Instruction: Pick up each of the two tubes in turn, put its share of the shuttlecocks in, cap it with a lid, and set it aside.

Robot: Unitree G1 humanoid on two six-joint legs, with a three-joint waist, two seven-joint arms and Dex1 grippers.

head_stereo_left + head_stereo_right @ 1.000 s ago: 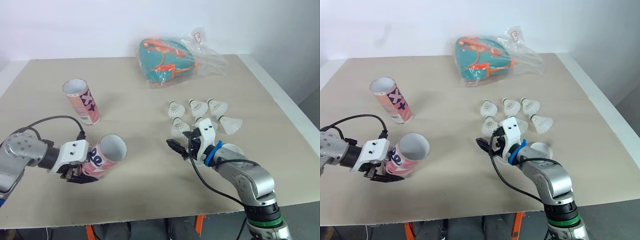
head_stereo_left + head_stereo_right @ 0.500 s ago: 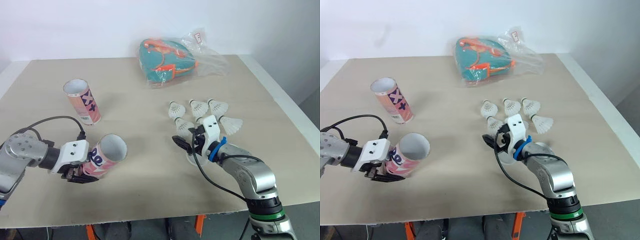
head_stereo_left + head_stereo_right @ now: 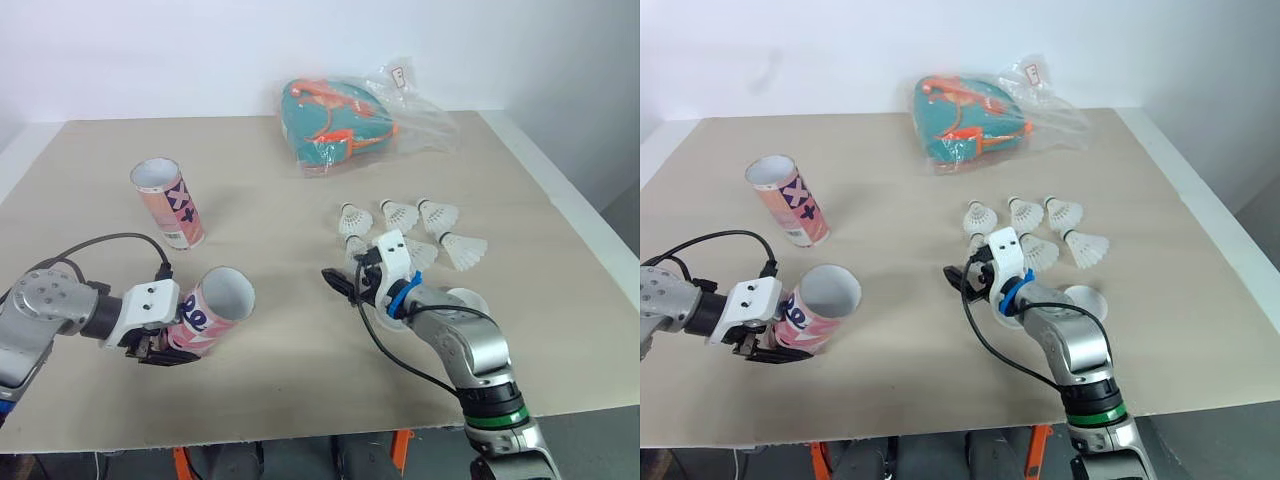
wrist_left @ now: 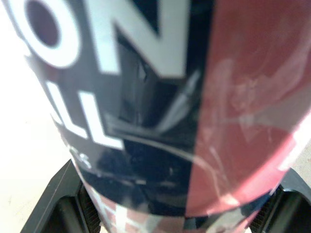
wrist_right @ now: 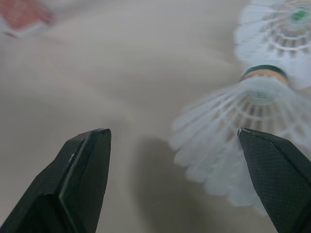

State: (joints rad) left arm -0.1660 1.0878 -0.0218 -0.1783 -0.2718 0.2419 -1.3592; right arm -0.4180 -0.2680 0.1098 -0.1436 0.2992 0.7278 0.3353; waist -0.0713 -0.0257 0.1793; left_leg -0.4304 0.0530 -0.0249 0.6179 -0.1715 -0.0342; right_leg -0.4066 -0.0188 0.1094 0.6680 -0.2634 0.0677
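Tube in hand [image 3: 215,305]: clamped low on its body by the jaws of the left gripper [image 3: 165,352], tilted with the open mouth turned up and toward the shuttlecocks [image 3: 399,214]. No shift is seen in it over the last second, and nothing is seen inside the mouth.
Second tube [image 3: 170,203]: stood upright and uncapped farther back on the desk [image 3: 300,180], well apart from both grippers.
Shuttlecocks: laid in a cluster on the desk in front of the bag [image 3: 340,120]. Five are plainly seen; a sixth is partly hidden behind the right gripper.
Right gripper [image 3: 340,284]: jaws apart and empty. Over the last second it has been swung toward the robot's left, to the near-left edge of the cluster.
Nearest shuttlecock [image 5: 243,126]: lying just ahead of the open jaws, nearer one finger than the other, not yet between them.
Lid [image 3: 465,300]: white and round, beside the cluster, partly covered by the right arm.
Meaning for the task: an approach to the first pick is judged to be under way. Nothing has been loaded, and a small re-centring is probably needed before closing.
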